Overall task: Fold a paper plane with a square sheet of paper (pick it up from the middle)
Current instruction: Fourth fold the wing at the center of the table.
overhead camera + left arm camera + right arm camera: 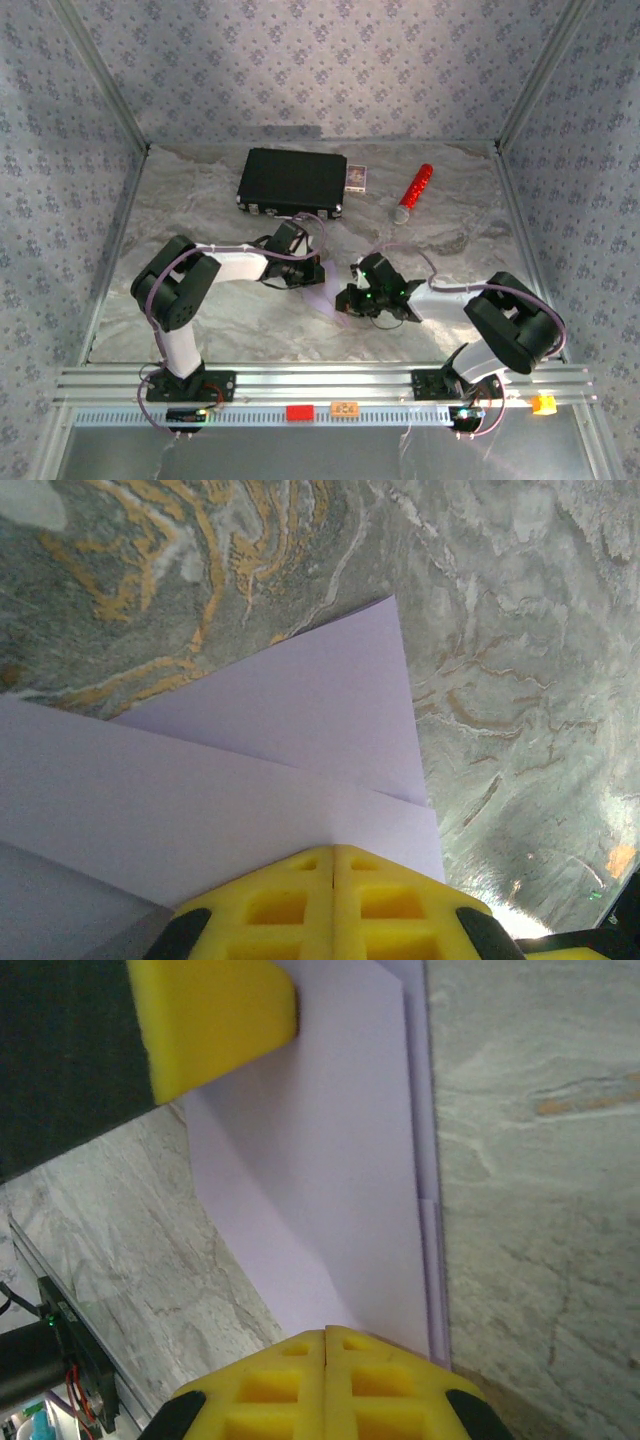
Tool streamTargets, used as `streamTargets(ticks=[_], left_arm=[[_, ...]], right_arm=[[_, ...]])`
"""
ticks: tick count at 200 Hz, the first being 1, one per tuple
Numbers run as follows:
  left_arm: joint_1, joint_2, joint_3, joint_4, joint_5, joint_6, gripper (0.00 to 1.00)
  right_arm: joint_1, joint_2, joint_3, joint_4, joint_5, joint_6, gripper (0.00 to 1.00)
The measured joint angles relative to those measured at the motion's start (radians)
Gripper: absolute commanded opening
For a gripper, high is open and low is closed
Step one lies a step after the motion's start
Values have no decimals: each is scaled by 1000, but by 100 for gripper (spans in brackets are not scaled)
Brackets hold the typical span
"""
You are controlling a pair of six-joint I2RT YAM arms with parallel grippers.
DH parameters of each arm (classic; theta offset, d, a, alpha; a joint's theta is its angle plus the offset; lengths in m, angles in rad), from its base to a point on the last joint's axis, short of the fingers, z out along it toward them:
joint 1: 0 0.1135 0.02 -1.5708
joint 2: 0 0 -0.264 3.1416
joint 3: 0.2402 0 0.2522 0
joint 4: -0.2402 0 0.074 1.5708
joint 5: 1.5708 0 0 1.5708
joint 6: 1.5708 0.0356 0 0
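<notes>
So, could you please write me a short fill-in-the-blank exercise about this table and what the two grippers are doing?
1. The left gripper and the right gripper are both ____ on the lilac paper sheet.
2. The fingers of each gripper are ____ in colour.
3. In the top view, the red-and-silver cylinder lies to the ____ of the black case.
Missing words: shut, yellow, right.
</notes>
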Motion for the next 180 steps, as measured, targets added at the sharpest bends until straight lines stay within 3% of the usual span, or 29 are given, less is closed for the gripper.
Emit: streamTargets(ticks=[57, 152, 180], left_arm=[[0, 1, 0, 1, 2, 0, 2], [2, 1, -23, 51, 9, -4, 2], [2, 1, -25, 56, 9, -5, 2]], right_arm=[[19, -69, -98, 22, -2, 4, 1], [50, -397, -204, -217, 41, 4, 5], [48, -415, -176, -222, 54, 3, 5]])
